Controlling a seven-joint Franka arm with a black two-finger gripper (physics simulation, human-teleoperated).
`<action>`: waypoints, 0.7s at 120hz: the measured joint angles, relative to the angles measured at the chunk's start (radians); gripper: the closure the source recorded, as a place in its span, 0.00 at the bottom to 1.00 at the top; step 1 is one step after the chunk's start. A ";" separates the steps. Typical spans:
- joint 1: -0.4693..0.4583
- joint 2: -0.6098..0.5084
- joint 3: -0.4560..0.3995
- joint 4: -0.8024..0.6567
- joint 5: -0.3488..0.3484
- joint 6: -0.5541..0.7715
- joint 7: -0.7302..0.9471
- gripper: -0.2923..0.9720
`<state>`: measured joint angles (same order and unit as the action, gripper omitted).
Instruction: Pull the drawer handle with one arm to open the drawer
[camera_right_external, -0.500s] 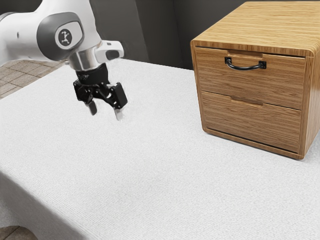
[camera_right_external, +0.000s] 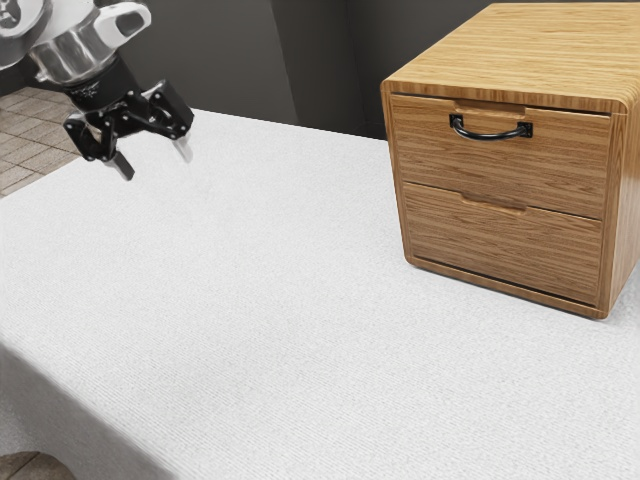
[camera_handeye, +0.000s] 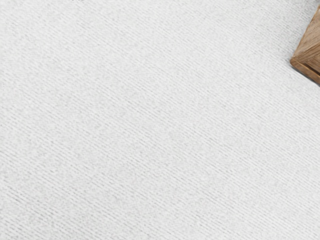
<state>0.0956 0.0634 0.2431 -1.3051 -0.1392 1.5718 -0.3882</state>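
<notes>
Hanging above the white woven bench (camera_right_external: 300, 330) at the exterior view's left, the black pincer (camera_right_external: 156, 162) stands wide open and holds nothing. Well apart, toward that view's right, the black curved handle (camera_right_external: 490, 130) runs level across the shut top drawer (camera_right_external: 500, 165) of a smooth, striped-grain wooden cabinet (camera_right_external: 520, 50). Reaching it calls for a long sideways travel, I judge.

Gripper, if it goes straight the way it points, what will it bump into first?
Probably the white table. The open gripper points downward at bare cloth, and the wooden cabinet stands well off toward the exterior view's right. The exact spot is hard to judge.
</notes>
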 joint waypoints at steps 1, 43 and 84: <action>-0.005 0.007 0.000 -0.001 0.000 0.009 -0.016 0.23; -0.402 0.084 -0.004 -0.007 0.004 0.268 -0.540 0.23; -0.454 0.130 -0.002 -0.009 0.068 0.435 -0.874 0.23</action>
<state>-0.3582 0.1935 0.2408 -1.3138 -0.0712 2.0067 -1.2619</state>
